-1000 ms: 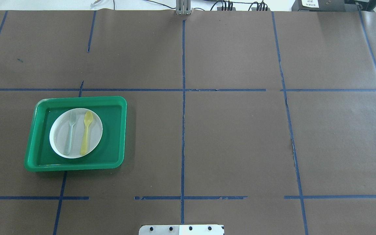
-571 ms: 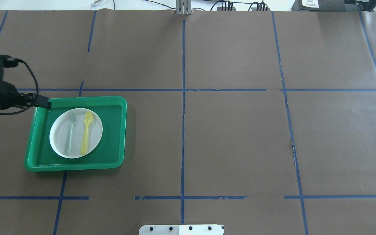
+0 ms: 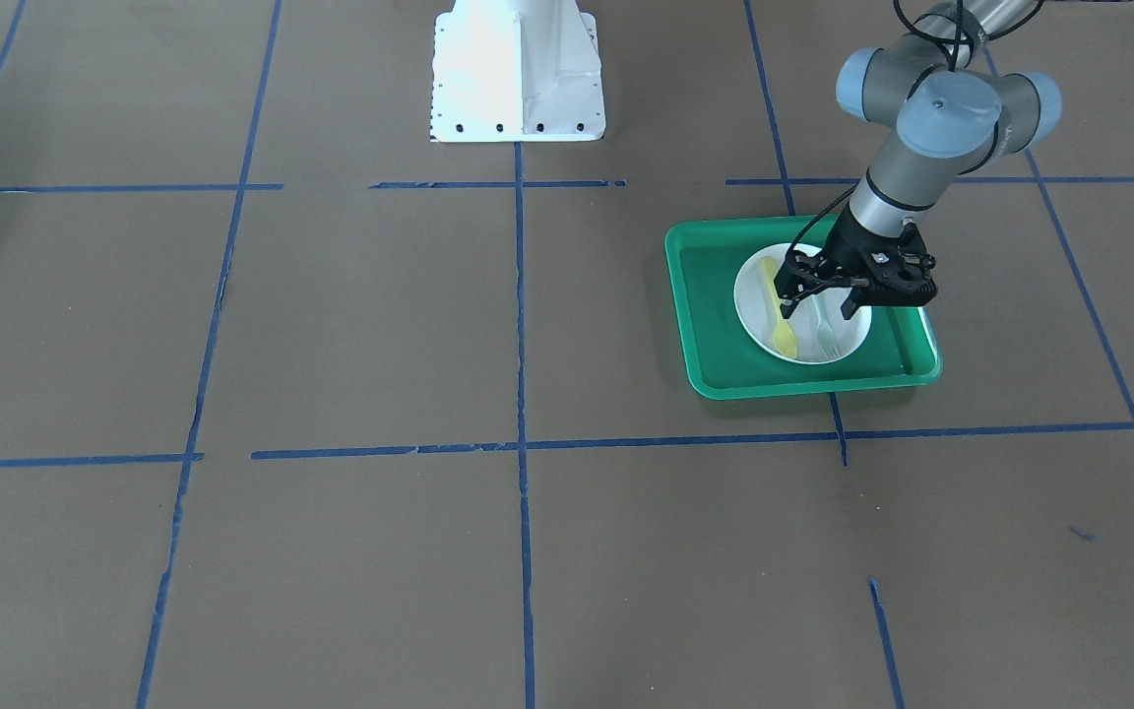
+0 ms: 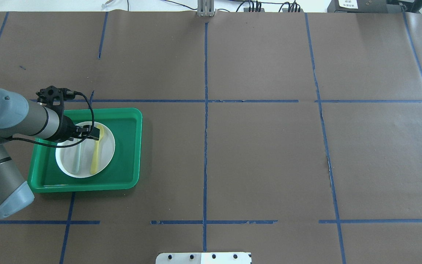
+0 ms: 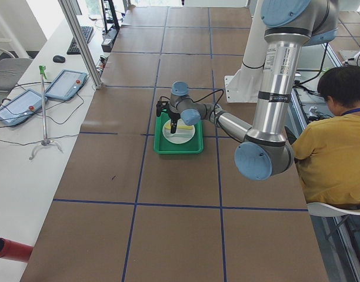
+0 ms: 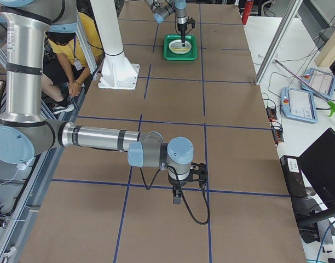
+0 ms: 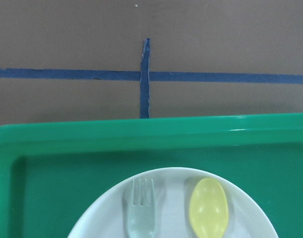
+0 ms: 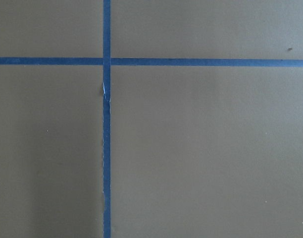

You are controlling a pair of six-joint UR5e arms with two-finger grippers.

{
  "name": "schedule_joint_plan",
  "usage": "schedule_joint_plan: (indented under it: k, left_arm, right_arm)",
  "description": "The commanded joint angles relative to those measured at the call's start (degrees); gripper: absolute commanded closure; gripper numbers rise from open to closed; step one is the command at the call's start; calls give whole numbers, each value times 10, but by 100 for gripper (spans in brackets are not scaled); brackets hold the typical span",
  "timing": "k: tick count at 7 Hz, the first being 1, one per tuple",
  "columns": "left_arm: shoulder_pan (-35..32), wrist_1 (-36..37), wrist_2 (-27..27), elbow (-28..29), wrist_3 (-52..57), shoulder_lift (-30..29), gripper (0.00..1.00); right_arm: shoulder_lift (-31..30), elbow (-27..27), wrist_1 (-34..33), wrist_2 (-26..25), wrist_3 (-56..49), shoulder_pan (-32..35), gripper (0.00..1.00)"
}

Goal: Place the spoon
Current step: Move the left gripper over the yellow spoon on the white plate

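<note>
1. The left fingers (image 3: pixel 787 295) are hanging spread apart, gripping nothing, above a white plate (image 4: pixel 106 146) in a green tray (image 4: pixel 130 146) on the tabletop (image 4: pixel 251 154).
2. A grey-green fork (image 4: pixel 76 161) is lying on the plate, just beside the spoon (image 4: pixel 94 157).
3. The spoon is resting on the plate's right half in the overhead view, its bowl end below the fingertips.
4. The right fingers (image 6: pixel 177 196) are hovering well apart from the tray; I cannot tell whether they are released or clenched.

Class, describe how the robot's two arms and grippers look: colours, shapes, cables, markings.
Both the left arm and right arm are silver-grey tubes joined by rounded pale blue-grey caps, with small dark lettering on a link. The left gripper and right gripper are black. A black cable loops off each wrist.
</note>
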Motion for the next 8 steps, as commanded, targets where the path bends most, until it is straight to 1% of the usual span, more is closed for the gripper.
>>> schedule_joint_plan:
  k: [1,3,8]
  left_arm:
    - [16,0,2,2,-7,-8,54]
    - [27,0,2,2,-12,-10,53]
    - [30,0,2,12,-11,-11,53]
  right_arm:
    - [0,0,0,0,0,0,0]
    - [0,0,0,0,0,0,0]
    - [0,0,0,0,0,0,0]
